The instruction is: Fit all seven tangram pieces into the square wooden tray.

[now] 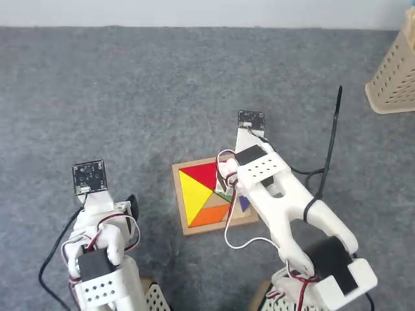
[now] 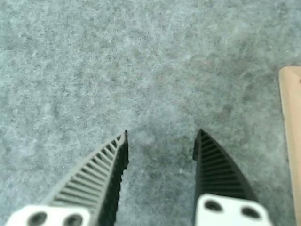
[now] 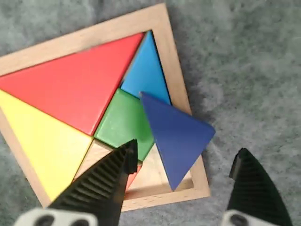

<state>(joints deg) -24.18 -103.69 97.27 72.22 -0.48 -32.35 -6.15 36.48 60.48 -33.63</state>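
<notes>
— Grey carpet [image 1: 162, 84] lies all round the tray [image 3: 94, 37]; lots of room?
— Yes; the blue triangle [image 3: 176, 136] pokes over the tray's edge; the right gripper [image 3: 186, 147] is spread wide over it; the left gripper [image 2: 162, 131] is spread over carpet.

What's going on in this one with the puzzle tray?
The right pincer hangs open over the dark blue triangle, which lies askew across the green piece and the rim of the wooden tray, not seated. The red piece, yellow piece, light blue piece and orange piece sit in the tray. The left pincer is open above bare carpet, holding nothing.
</notes>
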